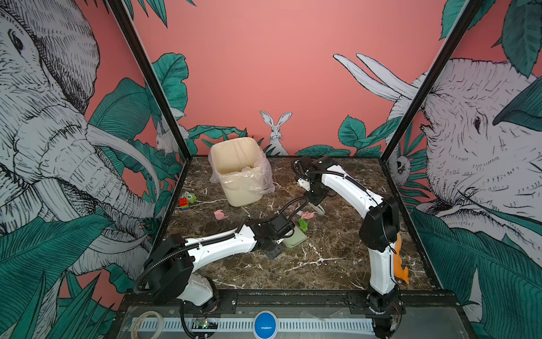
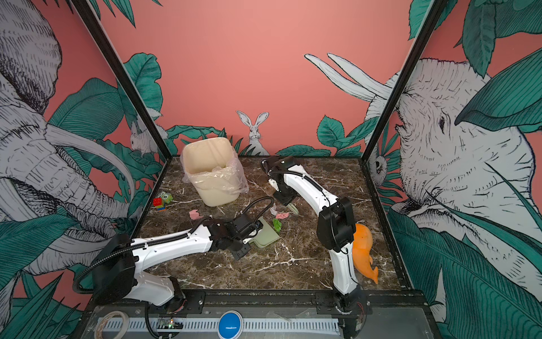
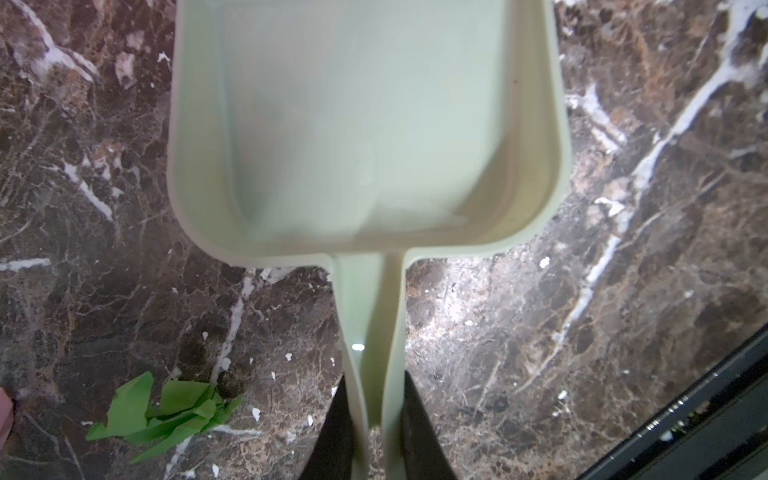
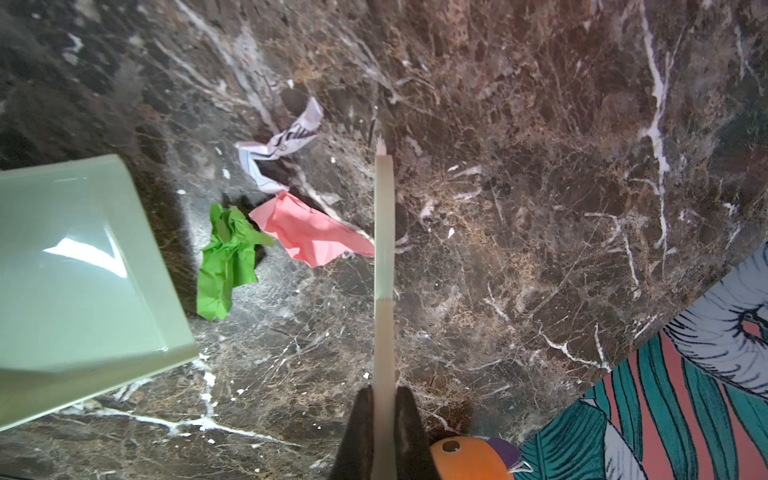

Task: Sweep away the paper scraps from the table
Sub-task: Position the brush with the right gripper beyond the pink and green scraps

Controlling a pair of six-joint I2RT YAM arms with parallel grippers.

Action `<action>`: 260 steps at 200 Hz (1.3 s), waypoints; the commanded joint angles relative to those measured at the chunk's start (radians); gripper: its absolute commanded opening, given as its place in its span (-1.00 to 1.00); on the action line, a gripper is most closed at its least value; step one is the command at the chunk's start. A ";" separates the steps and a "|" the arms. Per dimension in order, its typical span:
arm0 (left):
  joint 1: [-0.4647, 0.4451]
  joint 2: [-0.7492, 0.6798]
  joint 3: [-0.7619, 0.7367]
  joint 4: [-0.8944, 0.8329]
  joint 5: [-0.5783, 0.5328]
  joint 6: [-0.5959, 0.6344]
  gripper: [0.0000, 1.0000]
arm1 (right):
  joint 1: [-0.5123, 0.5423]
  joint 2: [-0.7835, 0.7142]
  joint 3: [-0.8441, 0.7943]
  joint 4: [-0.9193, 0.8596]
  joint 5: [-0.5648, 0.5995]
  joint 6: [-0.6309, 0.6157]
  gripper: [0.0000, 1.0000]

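Paper scraps sit mid-bench in a small cluster: crumpled bright green paper scrap (image 4: 226, 259), torn pale pink paper scrap (image 4: 309, 235), crumpled white printed paper scrap (image 4: 282, 145). Green one is just beside the open lip of the pale green plastic dustpan (image 4: 79, 266). Pink one touches the thin pale green sweeping tool (image 4: 383, 249), seen edge-on. White one meets the pink one's far end. A second pink paper scrap (image 1: 220, 214) lies apart to the left, near the bin's foot. All are on the dark brown marble-pattern bench (image 1: 337, 264) with white veins.

Left hand (image 3: 374, 432) pinches the dustpan's narrow handle, black fingers (image 3: 332, 440) pressed on both sides. Right hand (image 4: 384, 419) pinches the sweeping tool's near end, tool pointing down at the bench, right of the cluster in both top views.

Cream plastic bin (image 1: 240, 193) with clear liner stands at the back, left of centre. Red-and-green toy blocks (image 1: 185, 202) are near the left edge. Orange fish-shaped toy (image 2: 362, 249) lies beside the right arm, near the right edge.
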 commanded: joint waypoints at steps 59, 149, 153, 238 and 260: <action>-0.006 -0.010 -0.059 0.041 -0.003 -0.013 -0.77 | -0.003 -0.006 0.053 -0.048 0.117 0.001 -1.00; -0.007 -0.010 -0.091 0.088 -0.007 -0.018 -0.76 | 0.014 0.042 0.052 -0.058 0.072 -0.004 -1.00; -0.007 -0.010 -0.090 0.091 -0.008 -0.020 -0.77 | 0.017 0.041 0.050 -0.060 0.067 -0.004 -1.00; -0.007 0.007 -0.094 0.102 -0.005 -0.031 -0.77 | 0.080 -0.017 -0.003 -0.083 -0.035 0.030 -1.00; -0.007 0.008 -0.095 0.101 -0.005 -0.034 -0.77 | 0.104 -0.042 -0.012 -0.091 -0.089 0.046 -1.00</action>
